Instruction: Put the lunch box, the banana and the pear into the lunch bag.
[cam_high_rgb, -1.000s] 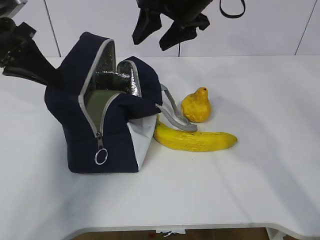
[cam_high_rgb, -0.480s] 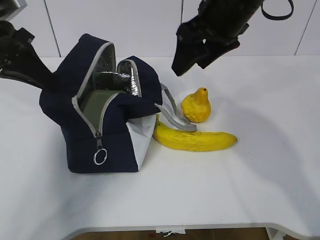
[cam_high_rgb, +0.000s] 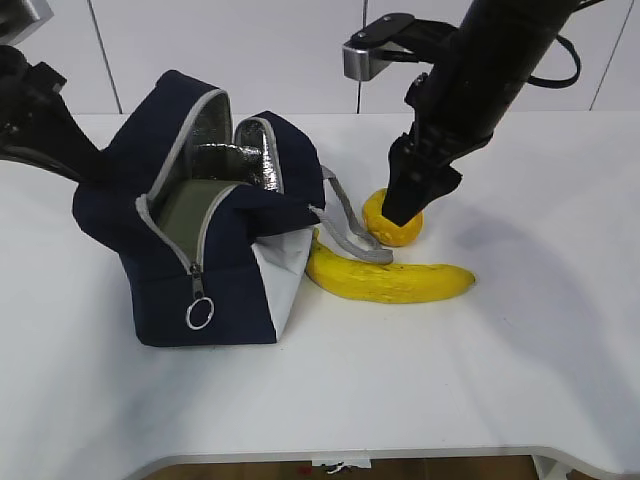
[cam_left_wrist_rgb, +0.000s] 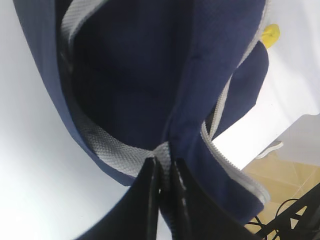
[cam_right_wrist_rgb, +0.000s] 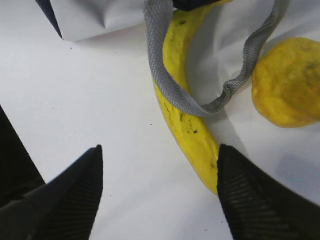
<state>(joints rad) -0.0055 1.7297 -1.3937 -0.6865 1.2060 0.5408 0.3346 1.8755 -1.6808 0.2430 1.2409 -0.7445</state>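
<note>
Right gripper (cam_right_wrist_rgb: 160, 175) lowered over pear (cam_high_rgb: 392, 218) (fingers spread), banana (cam_high_rgb: 390, 281) beside

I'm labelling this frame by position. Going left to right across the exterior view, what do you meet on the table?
Lunch bag with the lunch box inside → banana → pear, partly hidden by the right gripper.

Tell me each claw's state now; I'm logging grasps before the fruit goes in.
Left claw: closed on the lunch bag, pinching its grey webbing.
Right claw: open, holding nothing, above the banana.
</note>
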